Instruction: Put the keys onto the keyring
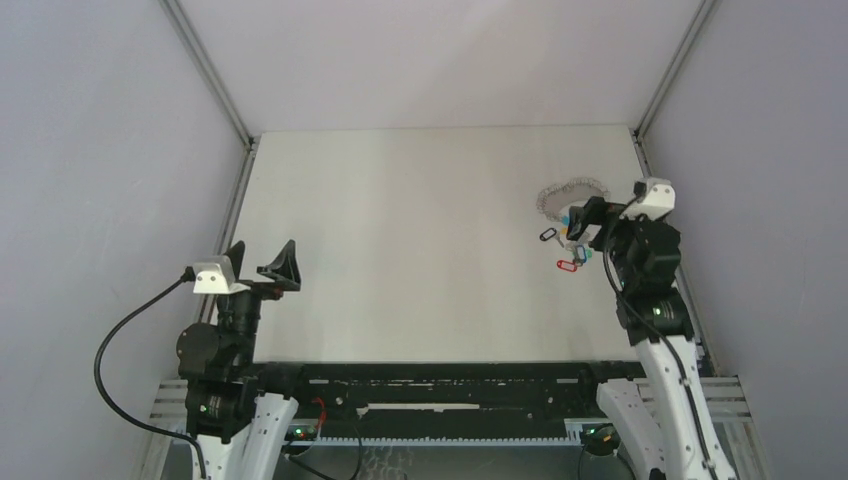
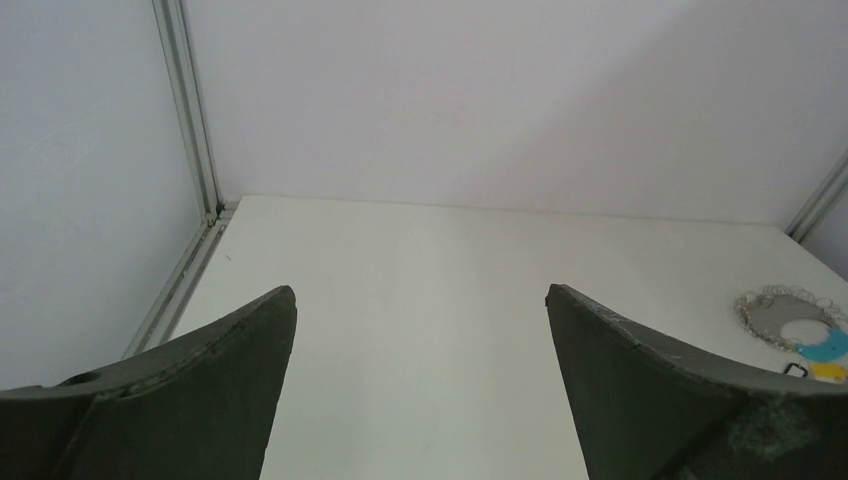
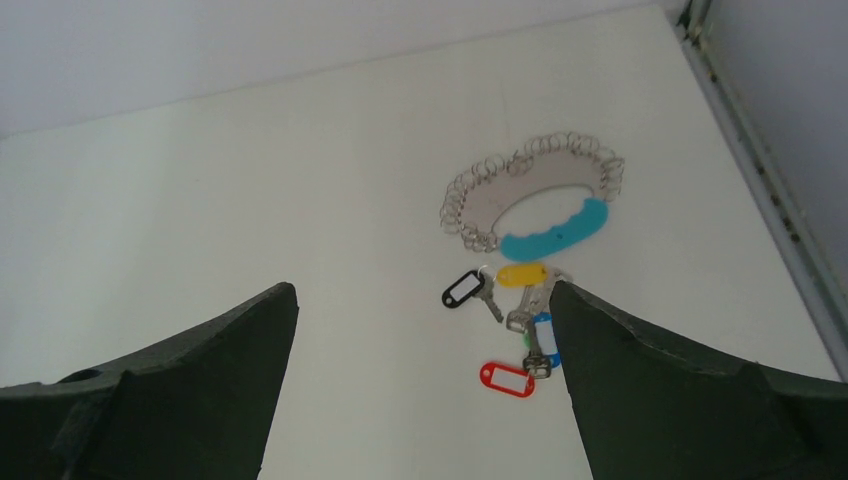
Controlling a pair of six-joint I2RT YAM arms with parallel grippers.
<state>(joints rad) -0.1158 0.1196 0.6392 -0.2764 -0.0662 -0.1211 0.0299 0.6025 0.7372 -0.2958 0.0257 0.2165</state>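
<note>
The keyring (image 3: 530,185), a loop of silvery rings with a light blue band (image 3: 556,230), lies on the white table at the far right (image 1: 572,193). Just below it lie the keys with coloured tags: black (image 3: 463,290), yellow (image 3: 522,274), blue (image 3: 545,335) and red (image 3: 507,379). In the top view they form a small cluster (image 1: 566,245). My right gripper (image 3: 420,300) is open and empty, above and just near of the keys. My left gripper (image 2: 420,295) is open and empty, far off at the table's left (image 1: 262,262).
Metal frame rails run along the table's left edge (image 1: 232,215) and right edge (image 3: 760,180). White walls enclose the table on three sides. The keyring also shows at the far right of the left wrist view (image 2: 795,318).
</note>
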